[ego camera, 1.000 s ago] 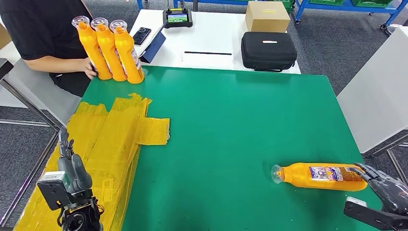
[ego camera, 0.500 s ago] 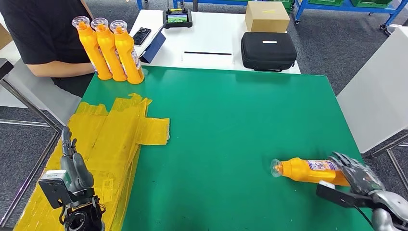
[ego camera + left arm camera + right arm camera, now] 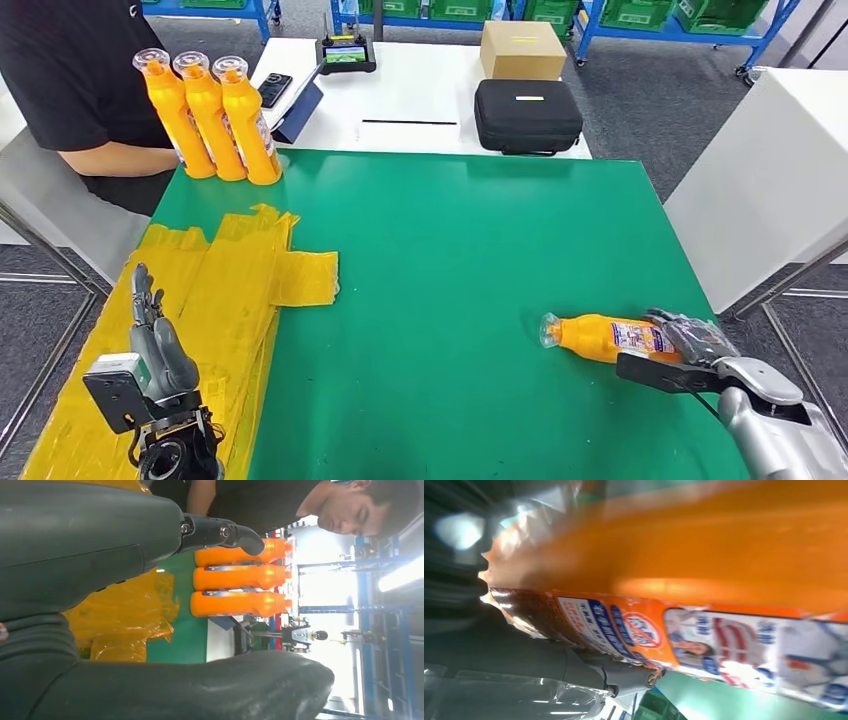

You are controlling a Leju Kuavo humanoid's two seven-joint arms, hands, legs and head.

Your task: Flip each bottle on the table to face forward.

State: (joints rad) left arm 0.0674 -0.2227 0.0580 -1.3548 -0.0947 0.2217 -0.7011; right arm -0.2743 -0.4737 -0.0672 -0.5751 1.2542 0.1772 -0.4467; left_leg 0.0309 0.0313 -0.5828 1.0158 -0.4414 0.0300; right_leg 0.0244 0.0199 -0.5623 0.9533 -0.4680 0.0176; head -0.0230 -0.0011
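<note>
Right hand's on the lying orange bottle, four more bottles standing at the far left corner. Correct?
Not quite: three orange bottles stand at the far left corner, not four, as the head view shows. The right hand is on the lying orange bottle.

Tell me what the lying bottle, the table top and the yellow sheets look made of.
Lying bottle: likely glossy orange plastic, with a clear cap and a printed paper or film label. Table top: slightly shiny green, probably a mat or smooth cover; some glare. Yellow sheets: thin translucent plastic film, judging by wrinkles and sheen.
</note>
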